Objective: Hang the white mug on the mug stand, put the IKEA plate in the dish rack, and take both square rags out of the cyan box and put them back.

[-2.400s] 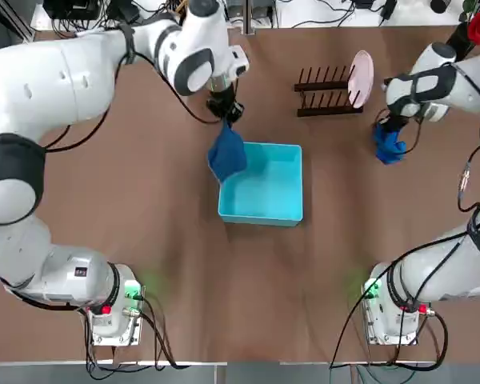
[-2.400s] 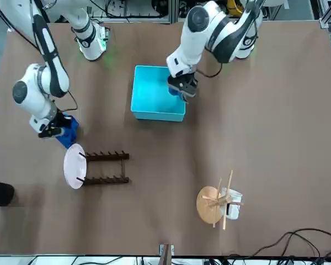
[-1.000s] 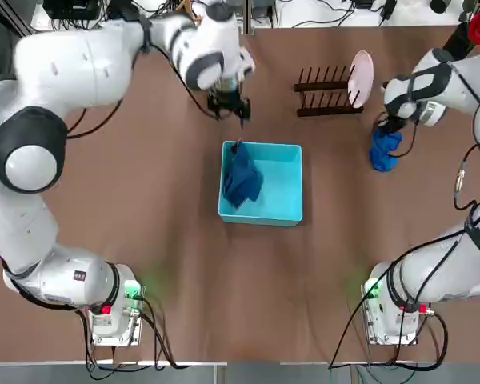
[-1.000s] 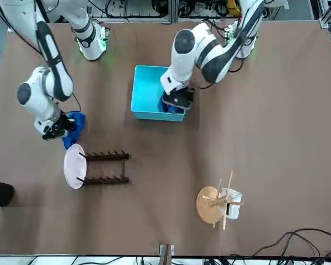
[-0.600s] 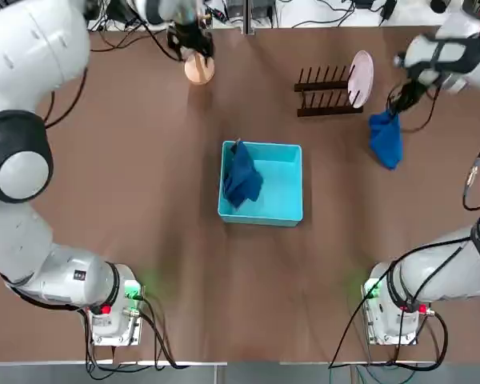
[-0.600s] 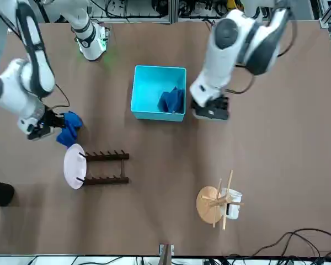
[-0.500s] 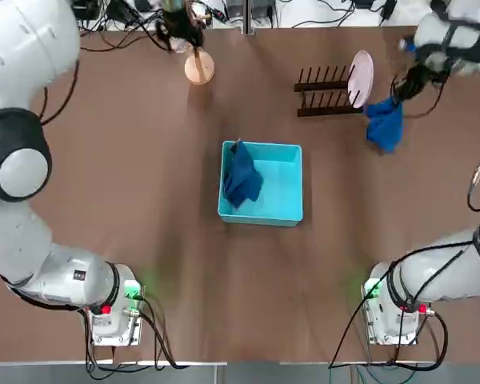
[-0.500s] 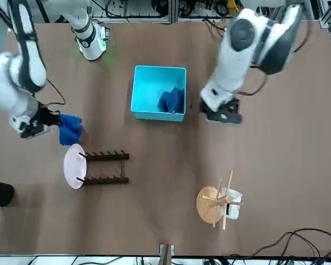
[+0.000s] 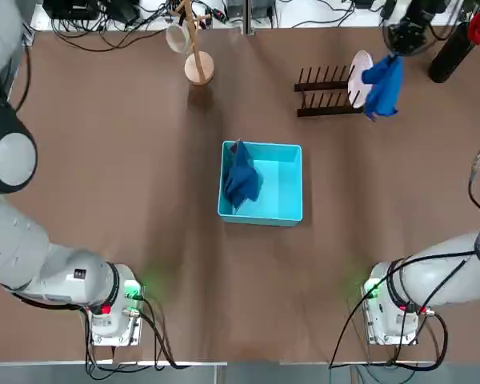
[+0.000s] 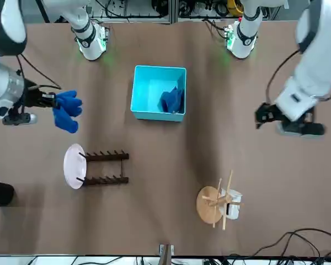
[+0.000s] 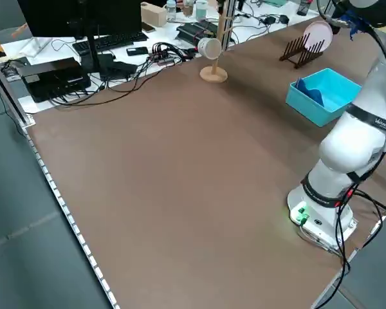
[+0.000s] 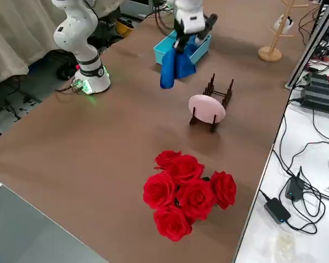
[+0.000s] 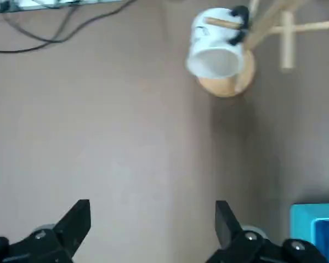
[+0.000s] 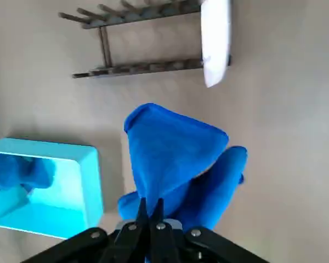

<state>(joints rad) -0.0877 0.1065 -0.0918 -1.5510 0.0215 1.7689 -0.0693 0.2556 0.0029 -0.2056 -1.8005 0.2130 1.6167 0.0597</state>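
The right gripper (image 14: 151, 211) is clamped on 1 dark blue rag (image 14: 175, 159), which hangs from its closed fingers in the air, off to the side of the cyan box (image 9: 262, 192) and near the dish rack (image 9: 328, 90). The other rag (image 9: 242, 178) lies crumpled inside the cyan box, against 1 wall. The IKEA plate (image 9: 360, 76) stands on edge at 1 end of the dish rack; in the top view the hanging rag covers part of its rim. The left gripper (image 13: 151, 227) is spread wide and holds nothing, raised well away from the cyan box, with the mug stand (image 13: 247, 66) in its wrist view. The white mug (image 13: 216, 46) hangs on a peg of that stand. In the top view the left gripper is out of frame and the right one shows at the far edge.
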